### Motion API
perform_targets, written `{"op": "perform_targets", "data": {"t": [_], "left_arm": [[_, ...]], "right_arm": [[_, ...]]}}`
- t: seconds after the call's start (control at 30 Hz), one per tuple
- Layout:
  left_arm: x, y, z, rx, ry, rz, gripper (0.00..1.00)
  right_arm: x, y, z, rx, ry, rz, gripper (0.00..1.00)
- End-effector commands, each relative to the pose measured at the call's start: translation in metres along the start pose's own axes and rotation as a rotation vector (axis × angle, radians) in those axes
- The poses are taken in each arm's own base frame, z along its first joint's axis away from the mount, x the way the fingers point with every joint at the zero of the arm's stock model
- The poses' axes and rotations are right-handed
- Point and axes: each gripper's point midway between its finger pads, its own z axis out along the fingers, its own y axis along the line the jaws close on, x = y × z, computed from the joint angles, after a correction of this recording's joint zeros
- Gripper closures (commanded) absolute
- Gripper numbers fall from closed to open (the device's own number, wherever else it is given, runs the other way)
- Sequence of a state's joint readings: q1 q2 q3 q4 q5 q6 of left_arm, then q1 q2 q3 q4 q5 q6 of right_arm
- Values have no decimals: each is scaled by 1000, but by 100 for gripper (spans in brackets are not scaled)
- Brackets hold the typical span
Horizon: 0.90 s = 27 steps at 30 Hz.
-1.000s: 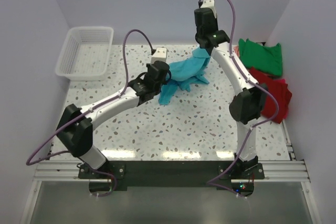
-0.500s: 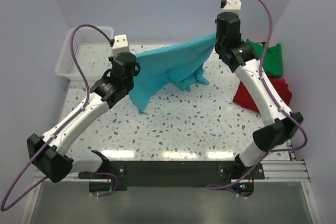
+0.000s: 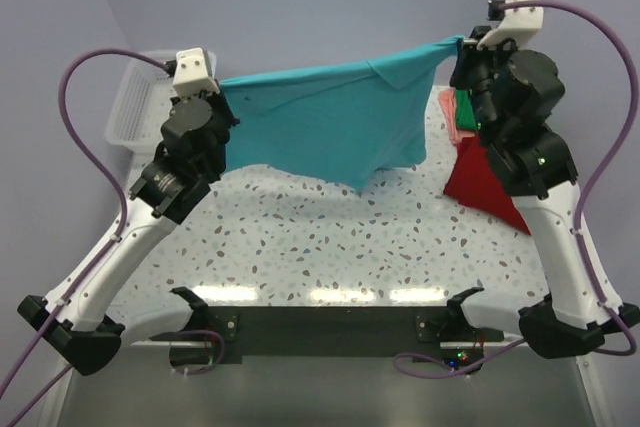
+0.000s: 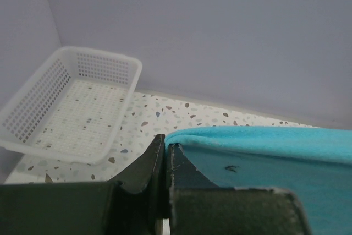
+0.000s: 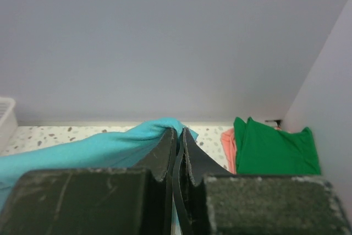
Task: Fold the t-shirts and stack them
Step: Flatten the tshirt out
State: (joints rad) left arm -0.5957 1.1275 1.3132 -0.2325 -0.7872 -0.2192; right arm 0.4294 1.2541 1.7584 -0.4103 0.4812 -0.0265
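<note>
the left gripper (image 4: 165,142) is pinched shut on one upper corner of the turquoise t-shirt (image 3: 330,122); its two dark fingers are pressed together with the cloth's edge caught between them, and the cloth runs away to its right. the right gripper (image 5: 180,134) is clamped the same way on the opposite corner, with a fold of turquoise cloth bunched between its fingers and trailing off to its left. both grippers are raised well above the table (image 3: 350,237). the shirt hangs spread between them, its top edge nearly taut from one gripper to the other and sagging a little in the middle. its lower hem drops to a point below and between them, somewhat nearer the right gripper; whether that point touches the table cannot be told from above

beyond the left gripper and to its left, the white lattice basket (image 4: 38,100) sits on the table in the back corner. the other shirts lie below the right gripper and to its right. the green t-shirt (image 5: 275,149) is beyond its fingertips on the right, and the salmon-pink t-shirt (image 5: 227,147) is just beside the green one, on the side nearer the gripper, touching or tucked under it. the red t-shirt (image 3: 478,179) lies back toward that arm's base, partly hidden by the right arm in the top view
</note>
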Motion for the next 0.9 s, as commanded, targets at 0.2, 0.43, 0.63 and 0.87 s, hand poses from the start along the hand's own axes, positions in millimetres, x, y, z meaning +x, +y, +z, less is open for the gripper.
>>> {"op": "perform_targets", "data": {"t": [0.2,0.43,0.63,0.87], "left_arm": [[-78,-8,-39,229,-227,-86,100],[-75,-40,-49,420,-207,-77,100],[-53,-37,-26,309,-148,-104,100],[-17,-16,12,46,-104,-79,100]], "right_arm": [[-112,-2,-81,-226,-341,117,100],[-143,-8,-109,-270,-425,151,100],[-135,-8,-86,-209,-399,137,100],[-55,24,13,-113,-213,25,100]]}}
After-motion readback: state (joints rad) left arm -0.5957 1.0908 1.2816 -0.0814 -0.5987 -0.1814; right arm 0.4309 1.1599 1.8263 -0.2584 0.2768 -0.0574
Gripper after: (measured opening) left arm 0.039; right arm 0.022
